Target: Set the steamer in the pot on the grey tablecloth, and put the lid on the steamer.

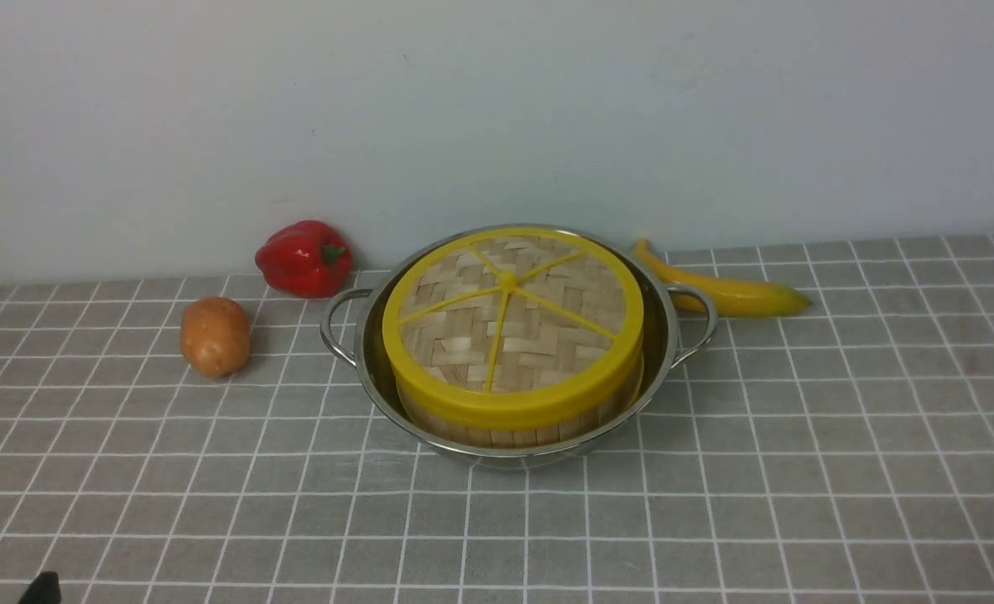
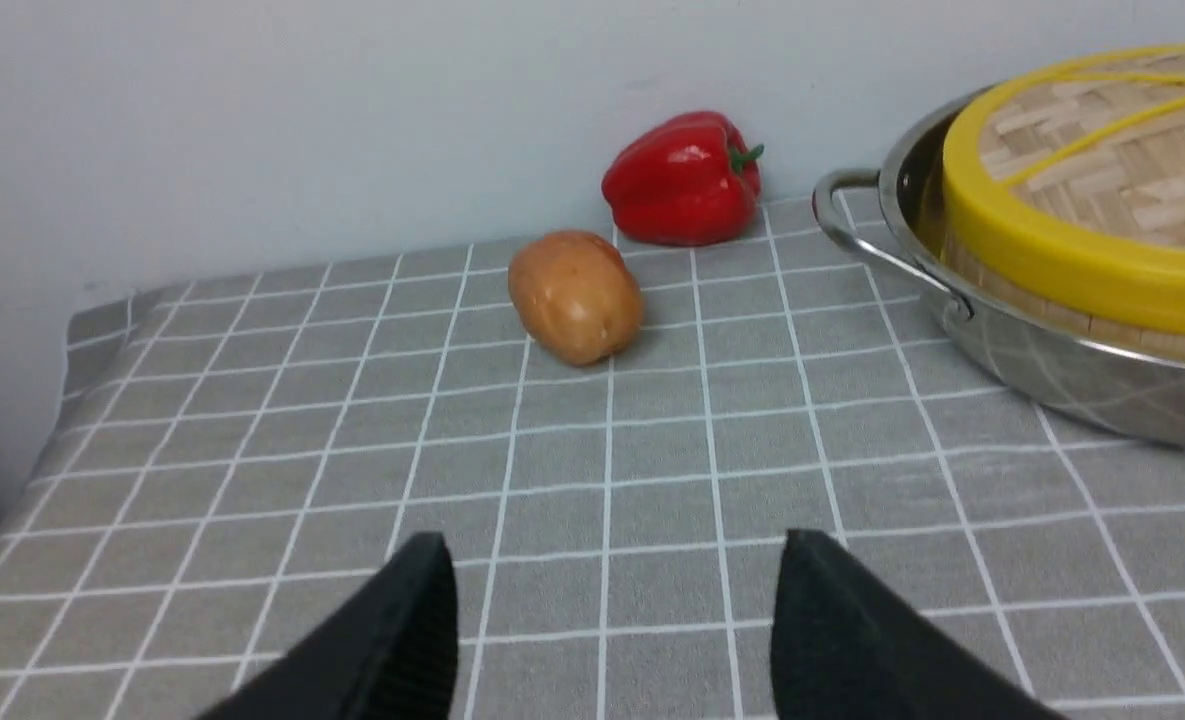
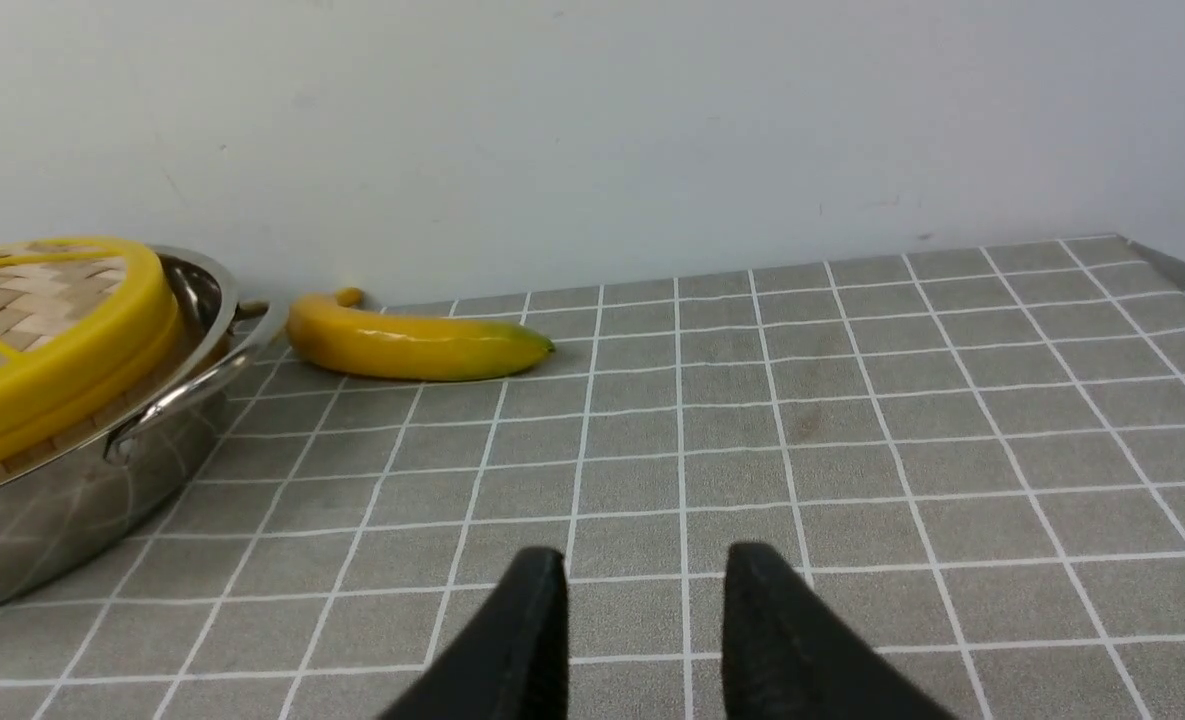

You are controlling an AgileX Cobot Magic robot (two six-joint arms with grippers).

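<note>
My left gripper (image 2: pixel 612 610) hangs low over the grey tablecloth (image 1: pixel 798 470) with its two black fingers (image 2: pixel 392 640) spread wide and nothing between them. Ahead of it on the cloth lies a potato (image 1: pixel 215 335), and behind that, against the wall, a red pepper (image 1: pixel 304 257).

In the middle of the tabletop stands the pot (image 1: pixel 379 369), its two loop handles pointing out to either side. The steamer (image 1: pixel 505 434) sits inside it, only its bamboo wall showing under the lid (image 1: pixel 513 327), which rests on top with its yellow rim tilted a little, higher toward the back.

Just behind the pot's right handle a banana (image 1: pixel 727 289) lies along the wall, near the pot but I cannot tell if it touches.

My right gripper (image 3: pixel 642 620) hovers over bare cloth well to the right of the pot, its fingers (image 3: pixel 522 640) apart, though less widely than the left ones, holding nothing.
</note>
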